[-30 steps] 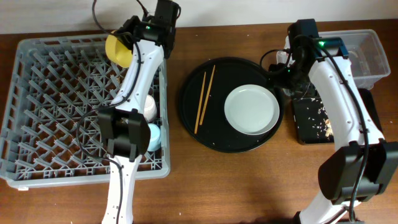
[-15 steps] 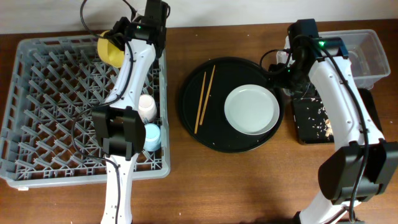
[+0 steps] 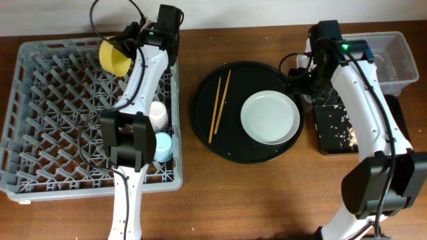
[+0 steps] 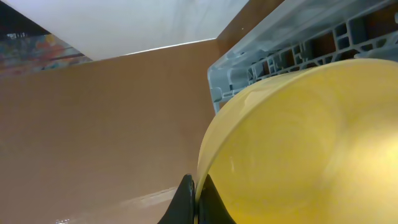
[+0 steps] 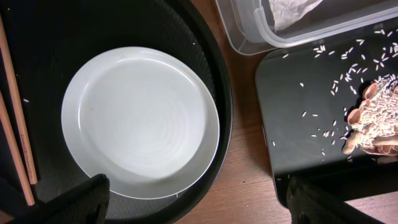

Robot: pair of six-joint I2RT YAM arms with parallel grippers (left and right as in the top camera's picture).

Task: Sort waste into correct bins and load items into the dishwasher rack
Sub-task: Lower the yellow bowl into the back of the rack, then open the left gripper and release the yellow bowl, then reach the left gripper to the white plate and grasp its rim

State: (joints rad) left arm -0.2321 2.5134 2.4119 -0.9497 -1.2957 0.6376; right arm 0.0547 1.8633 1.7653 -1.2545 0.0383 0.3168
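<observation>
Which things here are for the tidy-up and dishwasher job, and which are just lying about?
For the job:
yellow bowl, rack, white cup, blue cup, plate, chopsticks, clear tub, flat black tray, food scraps, napkin

Just lying about:
big round black tray, table

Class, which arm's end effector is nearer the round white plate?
Right. The right end effector hangs beside the plate; the left end effector grips the yellow bowl over the rack, far off.
</observation>
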